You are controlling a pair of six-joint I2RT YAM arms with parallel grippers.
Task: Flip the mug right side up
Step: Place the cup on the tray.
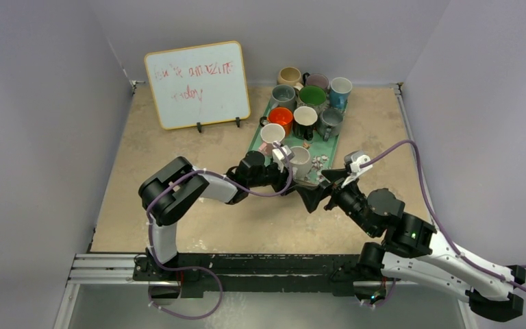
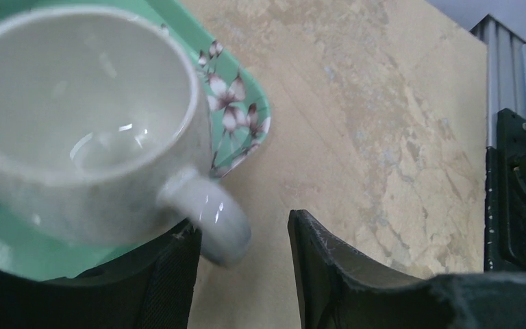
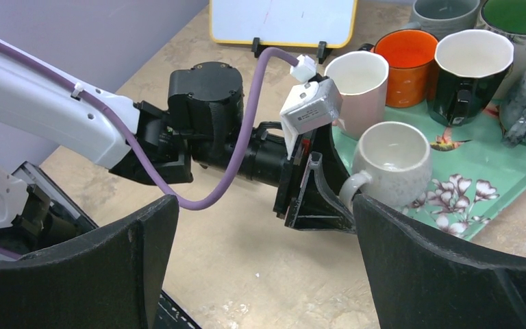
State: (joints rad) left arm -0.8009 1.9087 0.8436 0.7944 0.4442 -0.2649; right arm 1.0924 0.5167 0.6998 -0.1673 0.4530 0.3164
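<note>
A white speckled mug (image 1: 301,162) stands upright, mouth up, at the near end of the green flowered tray (image 1: 255,139). It also shows in the left wrist view (image 2: 75,123) and the right wrist view (image 3: 390,161). My left gripper (image 1: 292,175) is open at the mug's handle (image 2: 209,223); the handle lies against one finger, with a gap to the other (image 2: 243,240). My right gripper (image 1: 317,190) is open and empty over the bare table just near-right of the tray (image 3: 264,226).
Several other upright mugs fill the tray, among them an orange one (image 1: 280,118) and a green one (image 1: 312,96). A whiteboard (image 1: 196,83) stands at the back left. The two grippers are close together at the tray's near edge (image 3: 500,199).
</note>
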